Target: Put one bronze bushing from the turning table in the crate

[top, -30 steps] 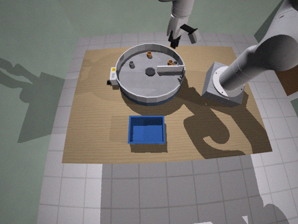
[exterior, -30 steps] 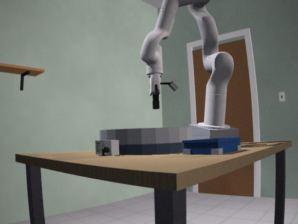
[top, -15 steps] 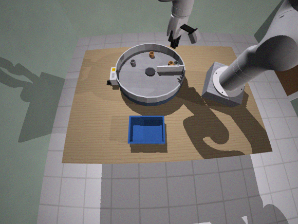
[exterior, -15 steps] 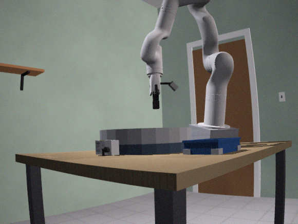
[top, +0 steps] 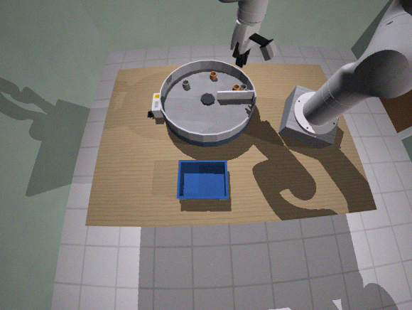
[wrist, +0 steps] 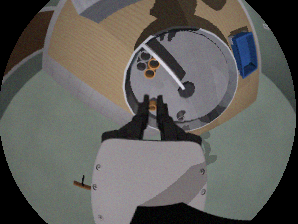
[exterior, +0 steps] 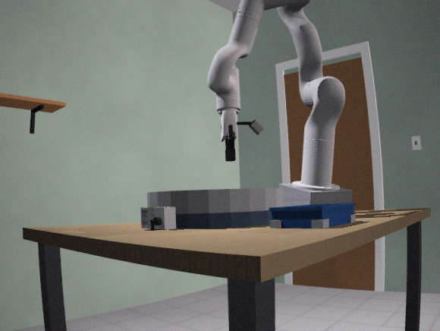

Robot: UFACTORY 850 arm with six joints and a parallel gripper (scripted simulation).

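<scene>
The grey turning table (top: pixel 199 131) (exterior: pixel 212 201) (wrist: pixel 220 98) stands at the back of the wooden table. One bronze bushing (top: pixel 213 75) (wrist: pixel 152 103) stands near its far rim. A second bronze bushing (top: pixel 236 87) (wrist: pixel 152 67) sits beside a grey bushing (top: pixel 244 86) against the fixed bar (top: pixel 236 96). Another grey bushing (top: pixel 185 84) stands at the left. My gripper (top: pixel 241 60) (exterior: pixel 230 153) (wrist: pixel 153 101) hangs high above the table's far rim, fingers nearly together and empty. The blue crate (top: pixel 202 162) (exterior: pixel 311 214) (wrist: pixel 242 52) sits in front of the turning table with nothing in it.
A small drive box (top: pixel 155 101) (exterior: pixel 159 217) is fixed to the turning table's left side. The arm's grey base block (top: pixel 309 122) stands to the right. A hub (top: pixel 207 99) marks the table's centre.
</scene>
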